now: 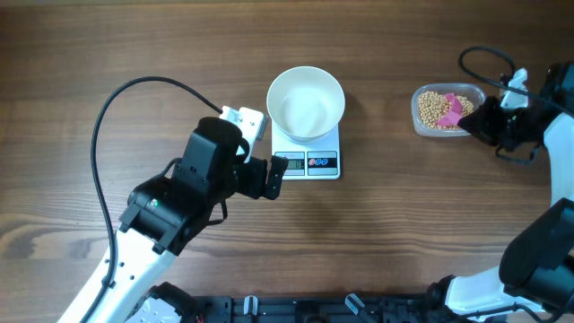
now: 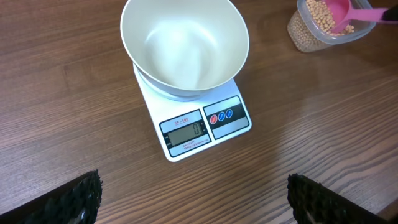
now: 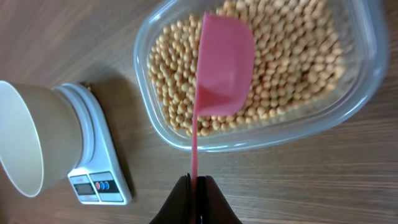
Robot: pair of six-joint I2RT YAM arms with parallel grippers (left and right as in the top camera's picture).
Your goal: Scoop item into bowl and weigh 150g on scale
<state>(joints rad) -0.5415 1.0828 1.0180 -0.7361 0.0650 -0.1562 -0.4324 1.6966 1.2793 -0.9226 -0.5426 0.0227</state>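
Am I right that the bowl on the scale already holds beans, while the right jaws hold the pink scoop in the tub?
Not quite: the bowl on the scale is empty, as the left wrist view shows; the right jaws do hold the pink scoop in the tub.

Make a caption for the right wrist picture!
Right gripper holds pink scoop at clear tub of beans, near white bowl on scale.
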